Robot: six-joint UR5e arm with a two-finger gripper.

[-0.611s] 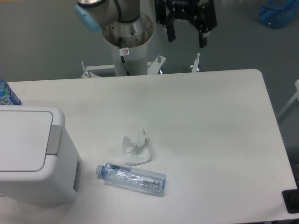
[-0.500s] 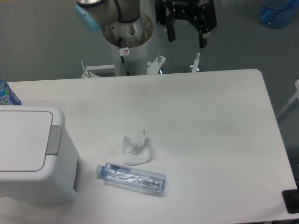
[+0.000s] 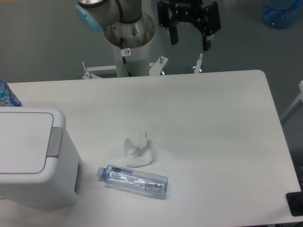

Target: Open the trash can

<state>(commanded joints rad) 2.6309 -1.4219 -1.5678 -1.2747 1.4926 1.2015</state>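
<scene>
The large white boxy plastic trash can (image 3: 33, 158) with rounded corners sits at the left edge of the white table (image 3: 213, 132), its flat lid down and its grey push tab (image 3: 55, 142) facing the table's middle. Nothing touches it, so opening has not begun. To do this well, I judge the arm should travel across to the left and descend squarely onto the grey tab, pressing straight down rather than on the lid panel, and avoid sweeping low over the crumpled white tissue (image 3: 138, 151) and the clear plastic bottle (image 3: 132, 180) lying near the bin. The black two-finger gripper (image 3: 191, 41) hangs beyond the table's far edge, well apart from the bin, its fingers spread wide and holding nothing.
</scene>
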